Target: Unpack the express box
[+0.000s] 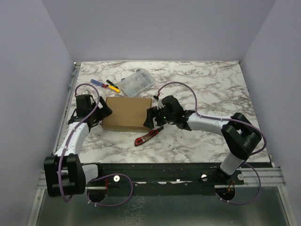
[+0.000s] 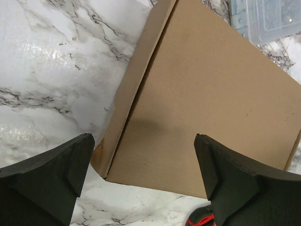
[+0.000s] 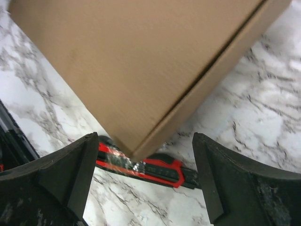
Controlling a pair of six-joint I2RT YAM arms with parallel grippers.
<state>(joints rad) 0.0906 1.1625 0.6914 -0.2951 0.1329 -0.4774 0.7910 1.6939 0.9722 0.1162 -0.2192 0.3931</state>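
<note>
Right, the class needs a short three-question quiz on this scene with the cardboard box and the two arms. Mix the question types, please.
1. True or false: the lid of the express box is shut.
2. What lies on the table by the box's near right corner? A) red utility knife B) scissors C) tape roll
3. Fill in: the left end effector and the right end effector both stand ___, holding nothing.
Key: 1 true; 2 A; 3 open.
</note>
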